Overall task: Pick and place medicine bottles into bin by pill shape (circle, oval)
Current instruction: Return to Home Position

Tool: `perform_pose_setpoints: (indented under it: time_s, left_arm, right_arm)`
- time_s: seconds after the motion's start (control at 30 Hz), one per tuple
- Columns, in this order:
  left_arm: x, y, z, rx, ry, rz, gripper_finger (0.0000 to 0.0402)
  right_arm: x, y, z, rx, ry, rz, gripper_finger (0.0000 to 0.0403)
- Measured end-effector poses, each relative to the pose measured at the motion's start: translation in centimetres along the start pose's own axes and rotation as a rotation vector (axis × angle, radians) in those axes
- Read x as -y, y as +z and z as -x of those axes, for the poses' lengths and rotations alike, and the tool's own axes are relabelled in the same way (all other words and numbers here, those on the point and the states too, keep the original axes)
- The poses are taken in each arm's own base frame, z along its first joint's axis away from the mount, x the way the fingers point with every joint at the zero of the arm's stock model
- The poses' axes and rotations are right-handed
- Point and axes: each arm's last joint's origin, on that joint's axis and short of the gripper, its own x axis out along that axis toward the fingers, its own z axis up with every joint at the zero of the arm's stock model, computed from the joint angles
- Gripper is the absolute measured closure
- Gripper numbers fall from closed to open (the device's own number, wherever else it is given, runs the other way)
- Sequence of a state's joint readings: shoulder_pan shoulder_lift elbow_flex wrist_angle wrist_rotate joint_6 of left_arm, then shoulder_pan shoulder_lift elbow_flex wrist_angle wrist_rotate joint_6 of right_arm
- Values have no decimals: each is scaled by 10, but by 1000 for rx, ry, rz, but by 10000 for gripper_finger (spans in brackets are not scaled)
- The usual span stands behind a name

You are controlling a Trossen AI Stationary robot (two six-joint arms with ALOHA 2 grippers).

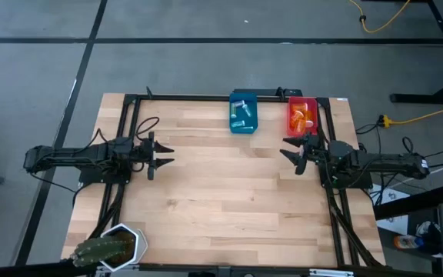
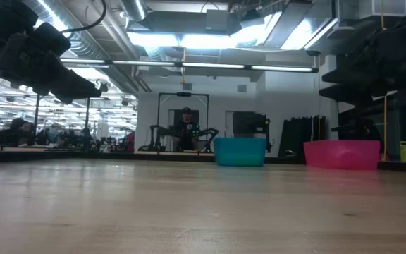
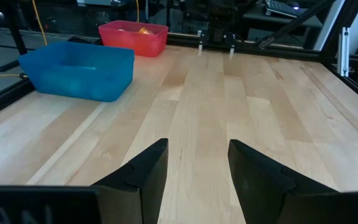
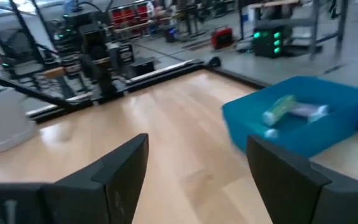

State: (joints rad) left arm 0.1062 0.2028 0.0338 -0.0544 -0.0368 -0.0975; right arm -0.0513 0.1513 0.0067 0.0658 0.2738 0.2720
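Note:
Several pale and teal medicine bottles lie in the blue bin at the table's far edge; they also show in the right wrist view. Orange bottles lie in the red bin to its right. My left gripper is open and empty above the table's left side. My right gripper is open and empty above the right side, just near of the red bin.
A black frame runs along the table's far edge and sides. A white-rimmed container with a dark green thing stands at the near left corner. Bare wood lies between the two grippers. A person stands far behind the table.

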Motion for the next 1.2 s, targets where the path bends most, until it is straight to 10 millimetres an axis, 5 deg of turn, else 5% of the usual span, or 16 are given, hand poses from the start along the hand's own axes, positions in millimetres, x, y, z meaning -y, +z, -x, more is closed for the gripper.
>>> perform_pose_setpoints:
  time_s: [1.2]
  left_arm:
    - [0,0,0,0,0,0,239]
  right_arm:
    - [-2,0,0,-6,30,-10,132]
